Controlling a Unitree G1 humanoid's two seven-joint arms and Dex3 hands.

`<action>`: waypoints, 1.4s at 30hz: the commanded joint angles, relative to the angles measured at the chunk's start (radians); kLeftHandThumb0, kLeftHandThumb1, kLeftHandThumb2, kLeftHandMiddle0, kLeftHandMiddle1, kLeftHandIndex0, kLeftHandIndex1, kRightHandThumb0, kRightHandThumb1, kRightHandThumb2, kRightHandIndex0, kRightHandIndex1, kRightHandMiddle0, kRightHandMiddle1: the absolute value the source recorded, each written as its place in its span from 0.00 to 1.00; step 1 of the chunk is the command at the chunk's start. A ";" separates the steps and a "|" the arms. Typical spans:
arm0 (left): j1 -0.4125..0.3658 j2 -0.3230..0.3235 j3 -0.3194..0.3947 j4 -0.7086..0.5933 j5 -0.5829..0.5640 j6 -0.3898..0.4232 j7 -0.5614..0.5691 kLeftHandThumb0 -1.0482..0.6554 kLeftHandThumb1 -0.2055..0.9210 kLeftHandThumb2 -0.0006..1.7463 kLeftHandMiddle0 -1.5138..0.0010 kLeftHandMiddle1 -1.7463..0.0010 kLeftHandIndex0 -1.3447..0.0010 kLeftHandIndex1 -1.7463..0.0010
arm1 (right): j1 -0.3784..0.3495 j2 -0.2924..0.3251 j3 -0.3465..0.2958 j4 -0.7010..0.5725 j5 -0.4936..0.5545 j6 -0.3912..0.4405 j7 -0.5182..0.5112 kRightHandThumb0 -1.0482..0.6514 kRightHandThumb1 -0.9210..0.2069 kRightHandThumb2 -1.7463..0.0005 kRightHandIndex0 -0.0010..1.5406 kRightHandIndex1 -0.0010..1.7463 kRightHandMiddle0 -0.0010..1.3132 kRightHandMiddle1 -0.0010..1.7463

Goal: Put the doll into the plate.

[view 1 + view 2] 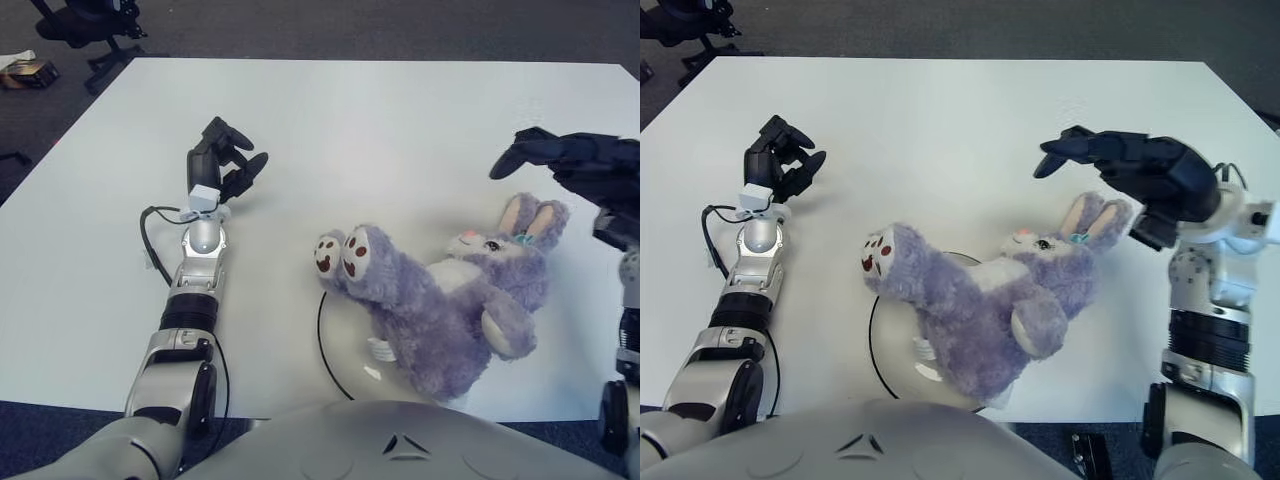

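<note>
We see the purple bunny doll [985,300] lying across the plate [880,345], no readable tag, right hand [1140,175] spread empty above its ears, left hand [222,160] curled, holding nothing.

Left arm: silver, segmented, with a black cable looped at the wrist; extends forward along the left side of the view. Left hand [222,160]: black, three-fingered, fingers loosely curled inward, grasping nothing.

Right arm: silver-grey forearm with black banded joints, rising upright at the right edge. Right hand [1135,180]: black, three-fingered, bent over at the wrist so the palm faces down; fingers [1072,150] stretched out towards the left and spread, grasping nothing; thumb hanging below on the near side.

Torso: rounded grey upper shell along the bottom edge, between the two arms.
</note>
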 commanded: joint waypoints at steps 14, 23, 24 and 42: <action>0.046 -0.023 -0.008 0.042 -0.006 -0.019 -0.006 0.59 1.00 0.03 0.45 0.00 0.52 0.00 | -0.143 0.059 0.022 0.110 -0.062 -0.036 0.002 0.13 0.00 0.46 0.19 0.03 0.29 0.00; 0.048 -0.025 -0.008 0.037 -0.007 -0.018 -0.008 0.59 1.00 0.03 0.46 0.00 0.52 0.00 | -0.126 0.088 0.017 0.091 -0.189 -0.185 -0.063 0.13 0.00 0.46 0.23 0.03 0.30 0.01; 0.048 -0.025 -0.008 0.037 -0.007 -0.018 -0.008 0.59 1.00 0.03 0.46 0.00 0.52 0.00 | -0.124 0.088 0.018 0.091 -0.192 -0.190 -0.066 0.13 0.00 0.46 0.23 0.03 0.30 0.01; 0.053 -0.026 -0.009 0.026 -0.005 -0.013 -0.006 0.59 1.00 0.03 0.46 0.00 0.52 0.00 | -0.155 0.079 0.051 0.164 -0.217 -0.302 -0.011 0.11 0.00 0.47 0.18 0.00 0.31 0.01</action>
